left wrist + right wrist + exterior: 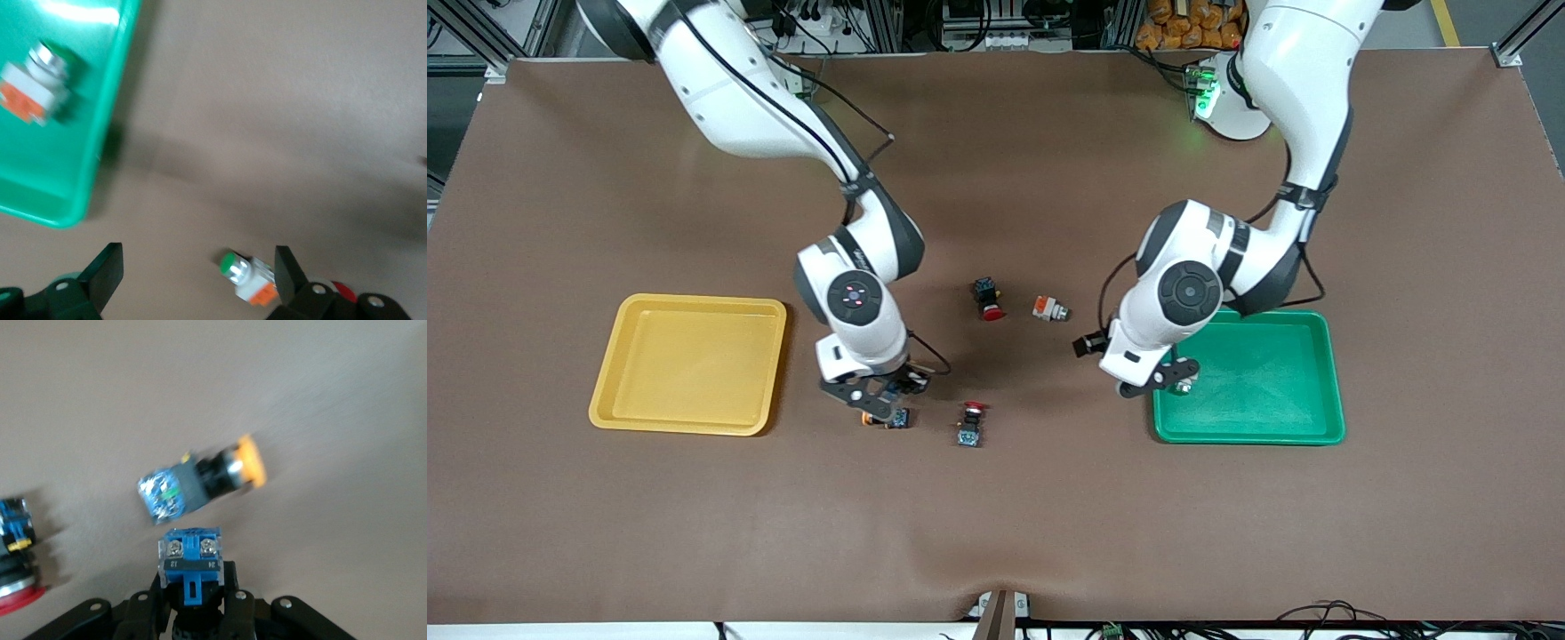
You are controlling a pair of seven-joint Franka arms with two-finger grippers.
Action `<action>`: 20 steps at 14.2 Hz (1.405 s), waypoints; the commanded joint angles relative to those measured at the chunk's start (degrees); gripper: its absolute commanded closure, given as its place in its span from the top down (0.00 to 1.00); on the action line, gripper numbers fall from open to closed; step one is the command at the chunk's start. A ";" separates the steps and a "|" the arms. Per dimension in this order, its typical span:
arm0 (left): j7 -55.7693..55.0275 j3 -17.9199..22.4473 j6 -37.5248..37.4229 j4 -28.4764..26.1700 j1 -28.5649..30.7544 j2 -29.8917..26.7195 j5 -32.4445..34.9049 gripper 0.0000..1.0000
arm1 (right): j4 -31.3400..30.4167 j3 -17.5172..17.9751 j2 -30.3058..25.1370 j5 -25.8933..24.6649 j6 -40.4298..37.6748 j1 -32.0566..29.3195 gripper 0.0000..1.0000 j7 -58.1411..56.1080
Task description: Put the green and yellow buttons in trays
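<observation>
My right gripper (879, 396) is shut on a black-blue bodied button (190, 561), blue end up and cap hidden, just above the table beside the yellow tray (694, 300). A second yellow-capped button (887, 418) lies on its side under it, also in the right wrist view (200, 483). My left gripper (1169, 380) is open and empty (197, 259) over the corner of the green tray (1263, 418). One green-capped button (37, 83) lies in that tray (60, 173). Another (1051, 309) lies on the table toward the robots, also in the left wrist view (250, 280).
Two red-capped black switches lie on the brown table between the trays: one (989, 300) beside the loose green-capped button, one (971, 422) nearer the front camera beside the yellow-capped button. The yellow tray holds nothing.
</observation>
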 commanded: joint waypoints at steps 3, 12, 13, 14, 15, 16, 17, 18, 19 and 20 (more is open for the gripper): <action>-12.60 0.31 4.87 1.41 -3.88 4.61 -2.21 1.00 | -1.81 0.46 -10.59 -1.28 -12.34 -10.12 0.00 -6.13; -35.05 0.49 7.27 0.71 -9.70 7.96 -1.51 1.00 | -4.71 0.55 -10.86 -1.20 -17.10 -33.86 0.80 -36.24; -36.62 0.49 7.27 0.18 -10.39 8.05 -1.42 1.00 | -4.71 0.64 -10.86 -0.76 -18.41 -34.40 1.00 -39.96; -38.03 0.75 7.27 -0.43 -11.88 8.05 -1.42 1.00 | -4.71 0.73 -10.95 -0.67 -18.95 -34.06 1.00 -40.69; -38.83 0.92 7.27 -0.79 -12.33 8.05 -1.42 1.00 | -4.71 0.90 -11.04 -0.67 -19.56 -33.44 1.00 -40.61; -39.36 0.84 7.27 -0.96 -12.33 8.05 -1.34 1.00 | -4.71 1.25 -11.04 -0.58 -20.00 -32.48 1.00 -40.61; -39.63 0.84 7.27 -1.31 -12.33 8.05 -1.16 1.00 | -4.71 1.17 -11.04 -0.58 -20.18 -30.91 1.00 -40.18; -39.72 0.84 7.27 -1.40 -12.42 8.14 -0.98 1.00 | -4.54 1.25 -11.04 -0.32 -20.18 -29.58 1.00 -37.91; -39.72 0.92 7.18 -1.84 -12.51 8.23 -0.90 1.00 | -4.36 1.17 -10.95 1.08 -20.10 -28.01 1.00 -34.23; -39.80 0.92 7.18 -2.54 -12.60 7.97 -0.63 1.00 | -4.10 1.17 -10.78 3.01 -19.75 -26.34 1.00 -30.71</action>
